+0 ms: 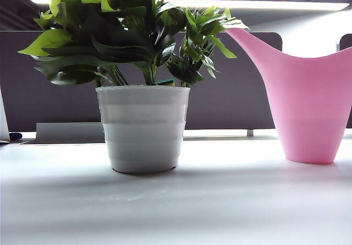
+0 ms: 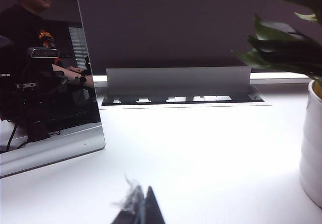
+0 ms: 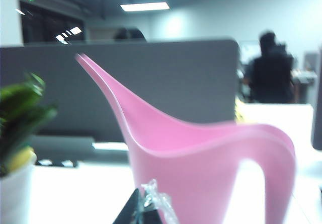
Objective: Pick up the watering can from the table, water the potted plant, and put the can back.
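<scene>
The pink watering can [image 1: 311, 107] stands upright on the white table [image 1: 220, 201] at the right, its long spout pointing up toward the potted plant [image 1: 143, 91] in a white ribbed pot at centre left. Neither gripper shows in the exterior view. In the right wrist view the can [image 3: 201, 158] stands just beyond my right gripper [image 3: 142, 206], whose black jaws are shut together with nothing held and do not touch the can. My left gripper [image 2: 141, 204] is shut and empty above the table, with the plant's pot [image 2: 313, 148] off to one side.
A dark partition wall [image 1: 242, 102] runs behind the table. A mirror-like panel [image 2: 45, 83] leans on the table near my left gripper, and a grey cable tray [image 2: 178, 85] lies along the table's back edge.
</scene>
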Tool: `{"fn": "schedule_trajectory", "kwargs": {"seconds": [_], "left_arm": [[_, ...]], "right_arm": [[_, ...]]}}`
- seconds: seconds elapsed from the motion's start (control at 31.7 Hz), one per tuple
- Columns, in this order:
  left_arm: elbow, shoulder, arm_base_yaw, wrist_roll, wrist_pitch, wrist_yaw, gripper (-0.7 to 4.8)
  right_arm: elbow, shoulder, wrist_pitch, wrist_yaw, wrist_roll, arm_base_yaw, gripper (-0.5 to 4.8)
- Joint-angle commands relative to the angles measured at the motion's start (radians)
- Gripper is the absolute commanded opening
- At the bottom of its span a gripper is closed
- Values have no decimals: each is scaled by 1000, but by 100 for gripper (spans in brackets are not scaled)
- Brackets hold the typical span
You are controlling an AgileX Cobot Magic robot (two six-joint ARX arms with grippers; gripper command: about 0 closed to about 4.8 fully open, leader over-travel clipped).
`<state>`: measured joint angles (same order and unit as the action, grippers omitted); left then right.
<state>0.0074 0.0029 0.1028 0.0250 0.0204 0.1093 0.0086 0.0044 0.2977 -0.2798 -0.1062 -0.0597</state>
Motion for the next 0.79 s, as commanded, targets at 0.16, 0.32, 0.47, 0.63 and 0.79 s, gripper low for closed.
{"fn": "schedule_trajectory", "kwargs": {"seconds": [0.16,0.32,0.47,0.63,0.79], "left_arm": [[1,1,0,-3,11,1,-5],[1,1,0,-3,11,1,-5],[1,1,0,-3,11,1,-5],[1,1,0,-3,11,1,-5],[1,1,0,-3,11,1,-5]], "right_arm": [[0,-2,-138,377,11,142,-5],[0,-2,-137,435,57,235,-5],[0,-2,-137,434,63,283,-5],[0,-2,-137,353,63,271,-5],[0,-2,-136,286,62,236,-5]]}}
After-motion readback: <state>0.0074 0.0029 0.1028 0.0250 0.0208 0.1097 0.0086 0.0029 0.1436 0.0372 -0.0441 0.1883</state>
